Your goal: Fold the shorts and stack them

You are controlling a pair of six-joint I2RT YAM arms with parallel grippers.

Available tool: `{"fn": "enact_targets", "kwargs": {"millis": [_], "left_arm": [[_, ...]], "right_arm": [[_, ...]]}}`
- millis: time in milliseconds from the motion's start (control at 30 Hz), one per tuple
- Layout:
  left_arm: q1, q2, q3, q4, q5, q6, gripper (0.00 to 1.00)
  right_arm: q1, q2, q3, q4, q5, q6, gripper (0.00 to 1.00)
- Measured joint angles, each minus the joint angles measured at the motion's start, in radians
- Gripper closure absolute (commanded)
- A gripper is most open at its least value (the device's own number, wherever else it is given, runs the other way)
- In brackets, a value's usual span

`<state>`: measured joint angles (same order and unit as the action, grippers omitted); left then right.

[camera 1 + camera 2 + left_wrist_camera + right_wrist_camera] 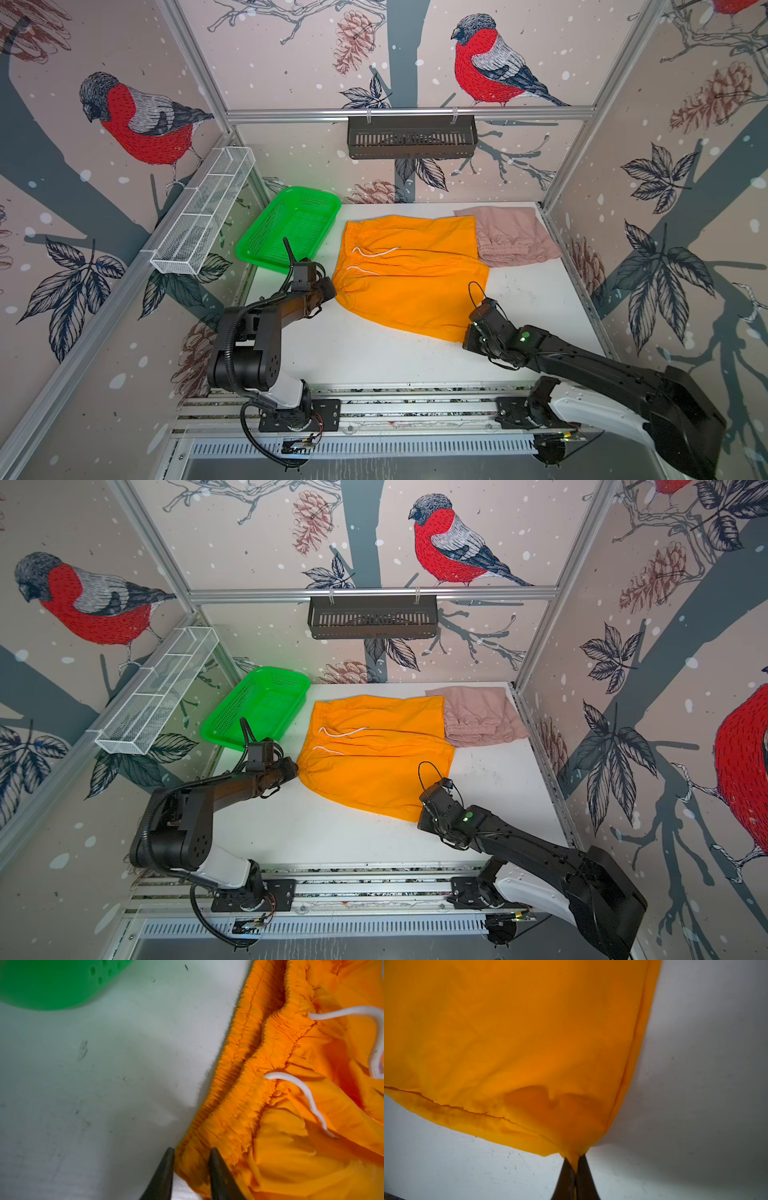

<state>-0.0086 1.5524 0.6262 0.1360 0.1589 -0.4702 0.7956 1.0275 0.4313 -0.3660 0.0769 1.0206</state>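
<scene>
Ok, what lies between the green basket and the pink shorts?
The orange shorts, spread on the white table, fill the stretch between green basket and pink shorts; both top views show it.

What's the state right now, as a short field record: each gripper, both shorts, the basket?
left gripper: closing on the waistband corner of the orange shorts
right gripper: pinching the same pair's near hem corner
orange shorts: spread out on the table, not yet folded
pink shorts: back right, against the orange pair, not stacked
green basket: empty, back left
</scene>
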Motion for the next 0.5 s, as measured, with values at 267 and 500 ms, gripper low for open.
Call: {"fn": "enact_targets", "kwargs": {"millis": [267, 500], "left_arm": [[0.000, -0.045, 0.042, -0.069, 0.004, 0.025, 1.00], [0.000, -0.226, 0.058, -0.234, 0.068, 0.006, 1.00]], "right_arm": [[-0.031, -0.051, 0.091, -0.095, 0.050, -0.056, 0.98], [-0.058, -0.137, 0.193, -0.235, 0.110, -0.109, 0.98]]}}
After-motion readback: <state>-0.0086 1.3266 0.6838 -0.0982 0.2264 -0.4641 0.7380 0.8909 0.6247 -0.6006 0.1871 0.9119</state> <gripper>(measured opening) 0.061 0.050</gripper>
